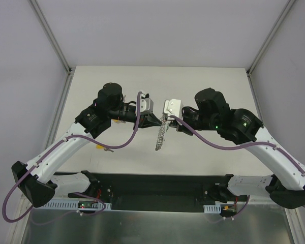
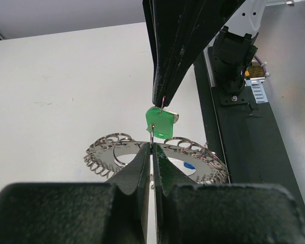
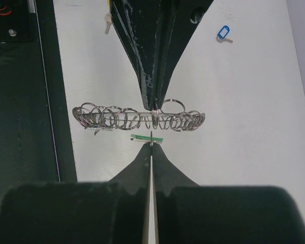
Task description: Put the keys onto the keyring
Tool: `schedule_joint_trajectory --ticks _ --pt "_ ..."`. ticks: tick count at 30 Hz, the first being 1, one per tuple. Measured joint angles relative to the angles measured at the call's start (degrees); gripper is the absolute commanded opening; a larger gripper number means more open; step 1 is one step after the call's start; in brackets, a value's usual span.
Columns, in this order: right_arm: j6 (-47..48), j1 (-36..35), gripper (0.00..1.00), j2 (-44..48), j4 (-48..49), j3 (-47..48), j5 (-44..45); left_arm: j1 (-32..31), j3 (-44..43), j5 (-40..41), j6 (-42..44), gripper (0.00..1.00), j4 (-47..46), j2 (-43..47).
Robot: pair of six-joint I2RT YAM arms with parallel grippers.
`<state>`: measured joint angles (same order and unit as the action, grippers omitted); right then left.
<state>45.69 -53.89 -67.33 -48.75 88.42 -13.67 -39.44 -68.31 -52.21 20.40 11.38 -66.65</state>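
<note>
While the left gripper [image 2: 151, 148] pinches the keyring [image 2: 123, 151] by its rim above the table [image 2: 51, 76], the right gripper [image 3: 151, 146] is clamped on the green key [image 2: 160, 124] just beside it. Threading looks underway; next, the key's small loop needs working onto the ring's coil.

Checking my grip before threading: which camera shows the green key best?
Left wrist: the green key shows its flat face, hanging from the right gripper close to the keyring. Right wrist shows it only edge-on, as a thin strip. In top external it cannot be made out.
</note>
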Motion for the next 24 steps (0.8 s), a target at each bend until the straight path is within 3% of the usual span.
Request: schedule_joint_trajectory --ticks 24 --pt "0.0 0.0 0.01 -0.1 0.0 0.0 0.0 0.0 0.0 -1.4 0.0 0.0 0.0 0.0"
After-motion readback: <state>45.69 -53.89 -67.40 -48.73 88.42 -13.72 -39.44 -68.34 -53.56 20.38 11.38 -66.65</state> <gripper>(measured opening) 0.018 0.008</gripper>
